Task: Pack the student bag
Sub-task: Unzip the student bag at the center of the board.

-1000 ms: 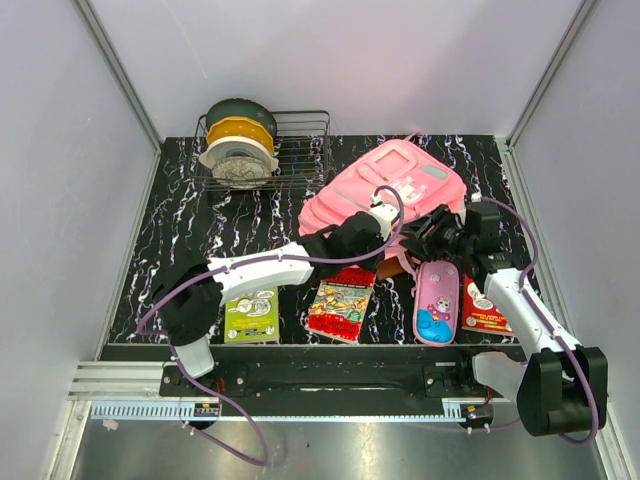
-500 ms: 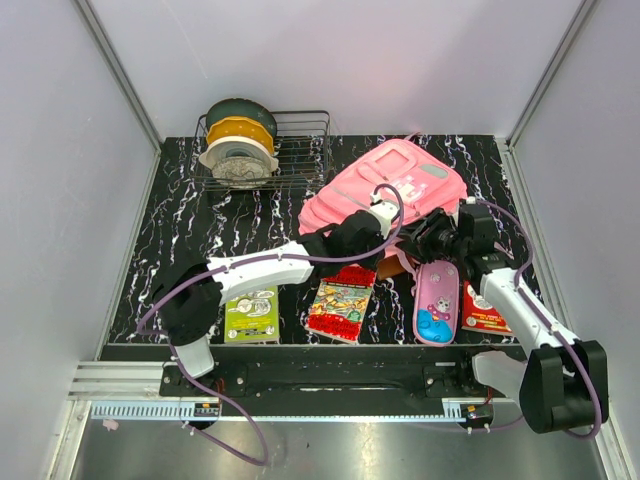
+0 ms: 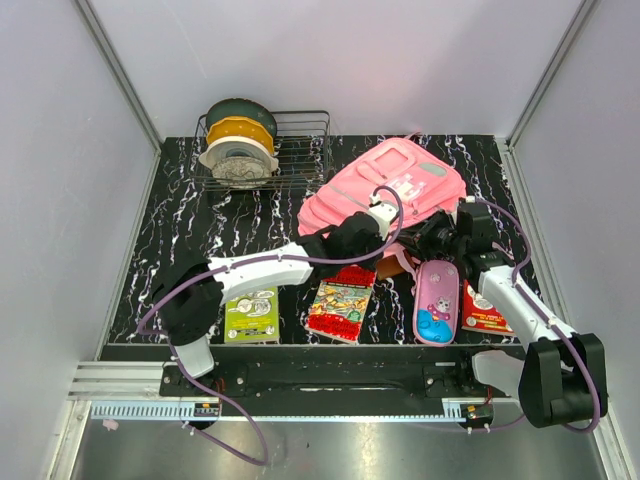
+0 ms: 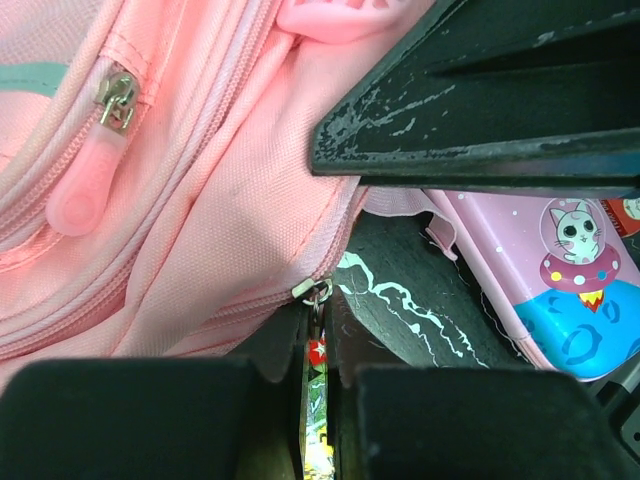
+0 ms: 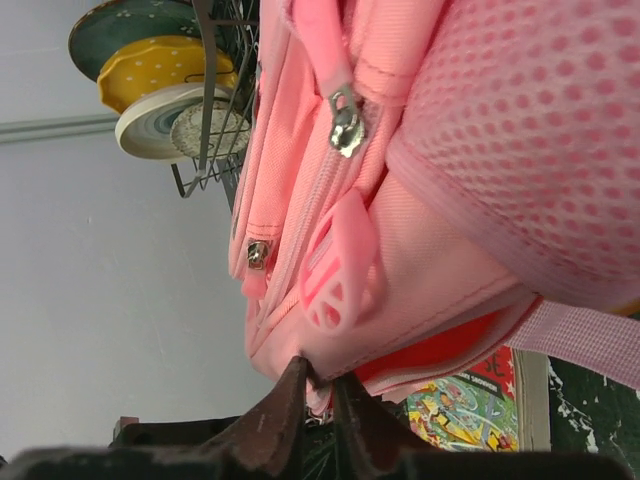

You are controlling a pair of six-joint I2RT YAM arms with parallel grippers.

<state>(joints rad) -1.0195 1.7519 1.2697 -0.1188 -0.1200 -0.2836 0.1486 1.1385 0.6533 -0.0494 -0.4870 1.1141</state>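
The student bag (image 3: 395,180), a large pink backpack, lies at the back right of the table. My left gripper (image 3: 372,240) is at its near edge, shut on the zipper pull (image 4: 315,395) that hangs from a metal slider (image 4: 314,290). My right gripper (image 3: 426,238) reaches in from the right, and its black fingertips (image 5: 290,400) pinch a fold of the bag's pink fabric (image 5: 440,260) at the bottom seam. The zip there looks closed in the left wrist view.
A pink pencil case (image 3: 436,300) with a cat print lies just in front of the right gripper. A comic book (image 3: 341,297), a green book (image 3: 251,313) and a red book (image 3: 484,312) lie along the near edge. A wire rack (image 3: 300,150) with plates (image 3: 238,145) stands at the back left.
My right gripper has shifted slightly left towards the bag and its jaws have narrowed onto the fabric. The left arm has kept still with its grip on the zipper pull.
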